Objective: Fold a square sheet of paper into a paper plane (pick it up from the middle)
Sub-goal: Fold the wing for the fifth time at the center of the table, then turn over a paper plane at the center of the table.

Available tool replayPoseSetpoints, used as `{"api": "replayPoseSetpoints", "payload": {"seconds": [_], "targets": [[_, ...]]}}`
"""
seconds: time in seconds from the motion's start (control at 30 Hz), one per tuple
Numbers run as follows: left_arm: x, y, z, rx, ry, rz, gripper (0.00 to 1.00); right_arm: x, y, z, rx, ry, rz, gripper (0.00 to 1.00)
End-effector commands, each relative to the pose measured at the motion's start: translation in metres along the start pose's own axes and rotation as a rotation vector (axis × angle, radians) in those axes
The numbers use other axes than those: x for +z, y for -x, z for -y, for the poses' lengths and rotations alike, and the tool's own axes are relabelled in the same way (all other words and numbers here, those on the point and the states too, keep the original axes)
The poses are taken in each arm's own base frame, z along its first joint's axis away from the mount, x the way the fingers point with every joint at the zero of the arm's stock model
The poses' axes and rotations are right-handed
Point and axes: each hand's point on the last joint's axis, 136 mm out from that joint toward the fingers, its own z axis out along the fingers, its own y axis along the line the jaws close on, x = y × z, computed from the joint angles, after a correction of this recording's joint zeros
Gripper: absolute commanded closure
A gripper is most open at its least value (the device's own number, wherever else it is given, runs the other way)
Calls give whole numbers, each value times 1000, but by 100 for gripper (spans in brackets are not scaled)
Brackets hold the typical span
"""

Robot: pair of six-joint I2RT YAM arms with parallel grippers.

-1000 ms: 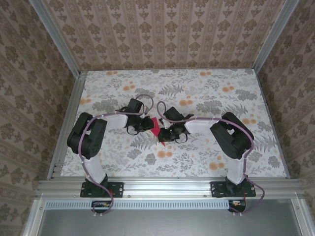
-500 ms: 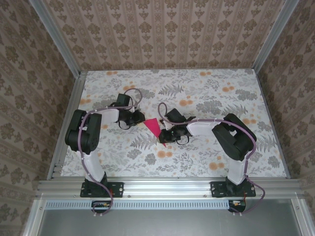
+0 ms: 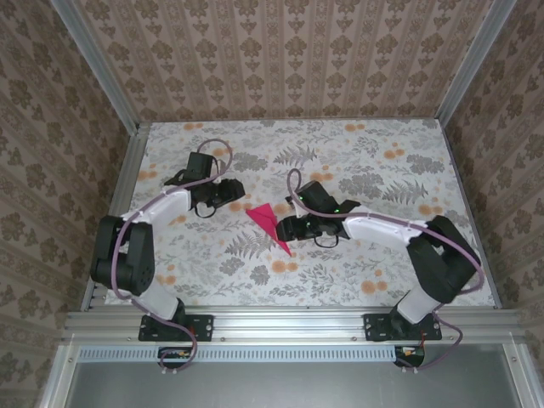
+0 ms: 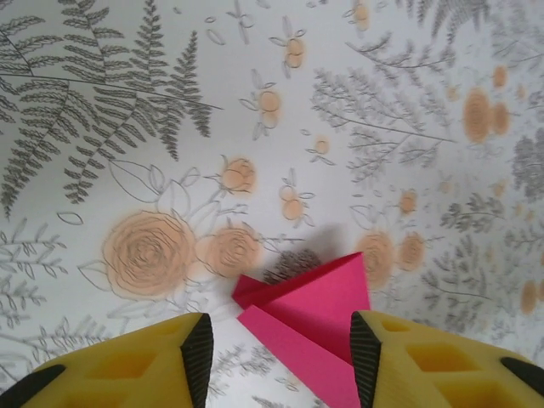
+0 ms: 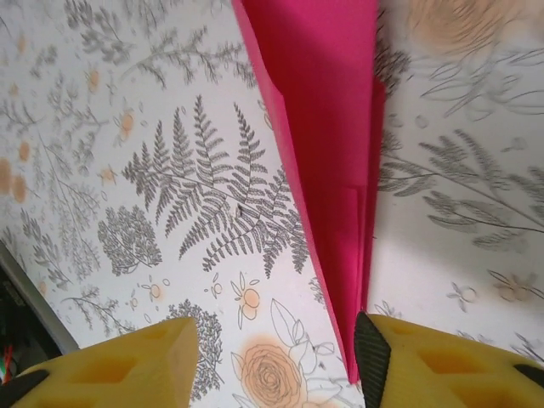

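The square sheet of paper is folded into a slim magenta-pink paper plane (image 3: 269, 223) that lies flat on the flowered table, its point toward the near right. My left gripper (image 3: 237, 196) stands open just left of the plane's wide tail, not touching it. In the left wrist view the paper plane (image 4: 316, 313) lies on the table between and ahead of the open left gripper (image 4: 280, 367). My right gripper (image 3: 284, 228) is open beside the plane's right edge. In the right wrist view the paper plane (image 5: 327, 127) runs down to its tip beside the right finger of the open right gripper (image 5: 276, 361).
The table cover (image 3: 357, 170) is white with grey ferns and orange flowers. Patterned walls and aluminium frame posts (image 3: 115, 212) close in the table on three sides. Both arm bases (image 3: 170, 323) sit on the near rail.
Both grippers opened and let go of the folded paper, which now lies on the table. The left gripper drew back to the left; the right arm stretched out flatter.
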Motion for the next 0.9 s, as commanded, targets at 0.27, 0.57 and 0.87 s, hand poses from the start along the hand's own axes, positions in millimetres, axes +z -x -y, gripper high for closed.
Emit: {"api": "replayPoseSetpoints", "payload": {"seconds": [0.27,0.57,0.87], "targets": [[0,-78,15,2,234,-105,36,-58,10,76,12,-326,230,24],[31,-94,33,146,426,-156,32,-62,5,90,52,-364,256,18],[46,-108,38,110,400,-197,49,-66,4,90,63,-362,268,18]]}}
